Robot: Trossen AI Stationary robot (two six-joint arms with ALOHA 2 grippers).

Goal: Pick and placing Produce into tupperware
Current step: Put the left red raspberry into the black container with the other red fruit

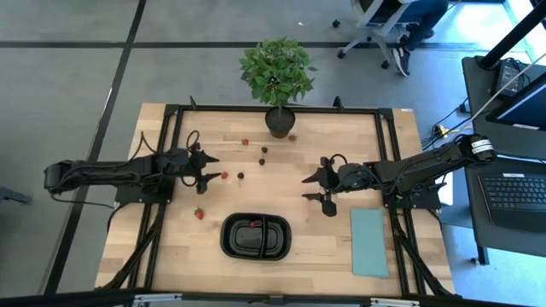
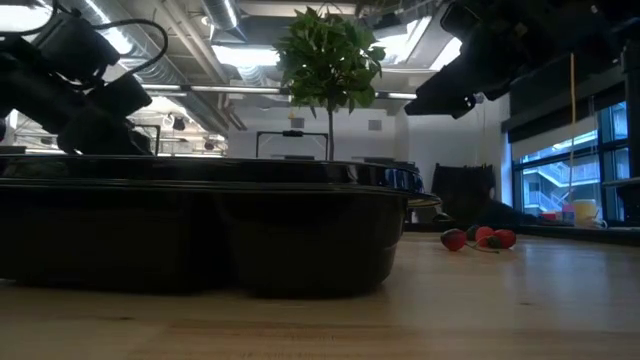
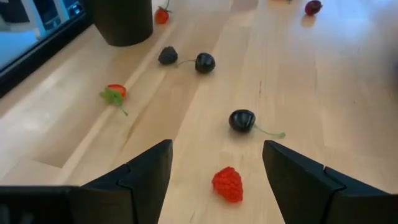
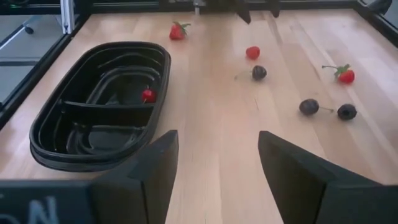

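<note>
Pale wooden table (image 1: 171,247) carried a leafy green plant in a dark pot (image 1: 277,77) at its far edge. Flat pale teal rectangular sheet (image 1: 368,243) lay near the front right corner. Open laptop (image 1: 519,192) stood on a side desk.

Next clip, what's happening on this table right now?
Two dark robot arms are moving small fruit into a glossy black oval two-compartment tray. One red piece already lies in it. The left gripper is open, poised at a red raspberry-like piece, with a dark cherry just beyond. The right gripper is open and empty above bare wood. More red and dark pieces lie scattered near the potted plant.
</note>
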